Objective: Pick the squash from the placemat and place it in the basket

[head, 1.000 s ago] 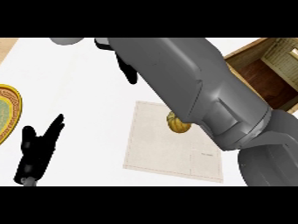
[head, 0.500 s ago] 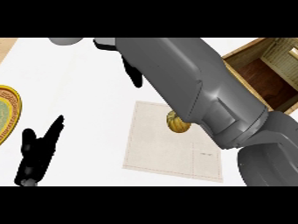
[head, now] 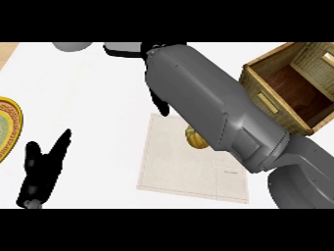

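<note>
Under right forearm [head: 213, 117], half-hidden squash [head: 195, 138]

- No text, label, brand, number or sign can be read anywhere in the head view.
- The placemat [head: 191, 171] shows only thin stitched lines and one small faint mark near its corner, just beside the right forearm; this mark is too small to read.
- The basket [head: 299, 88] and the plate [head: 3, 142] carry pattern only, no letters.
</note>
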Controlling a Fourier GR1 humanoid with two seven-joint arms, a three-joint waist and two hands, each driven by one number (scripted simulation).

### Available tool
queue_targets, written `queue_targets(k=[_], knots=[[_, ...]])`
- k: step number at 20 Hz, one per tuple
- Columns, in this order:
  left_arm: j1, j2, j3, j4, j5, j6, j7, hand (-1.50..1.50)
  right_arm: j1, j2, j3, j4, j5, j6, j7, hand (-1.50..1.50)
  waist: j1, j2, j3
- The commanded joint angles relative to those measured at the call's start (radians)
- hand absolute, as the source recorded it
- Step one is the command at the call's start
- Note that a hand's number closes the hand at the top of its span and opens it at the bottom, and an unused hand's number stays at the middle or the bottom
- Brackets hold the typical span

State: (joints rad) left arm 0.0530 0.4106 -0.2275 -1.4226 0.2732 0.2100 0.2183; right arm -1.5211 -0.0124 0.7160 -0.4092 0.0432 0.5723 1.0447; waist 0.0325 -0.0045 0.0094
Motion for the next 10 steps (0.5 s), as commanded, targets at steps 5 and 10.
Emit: queue_targets(k=[5,10], knots=[[0.034,-0.025,-0.006,0.025,0.007,-0.021,0.026,0.00,0.145,0.012,0.067,-0.104,-0.011,-0.038,0.153,-1.50,-0.021,0.001,-0.010],[0.083,-0.042,-0.019,0.003,-0.017,-0.015,0.007,0.00,0.198,0.012,0.090,-0.158,0.011,-0.080,0.163,-1.50,-0.026,-0.001,-0.010]])
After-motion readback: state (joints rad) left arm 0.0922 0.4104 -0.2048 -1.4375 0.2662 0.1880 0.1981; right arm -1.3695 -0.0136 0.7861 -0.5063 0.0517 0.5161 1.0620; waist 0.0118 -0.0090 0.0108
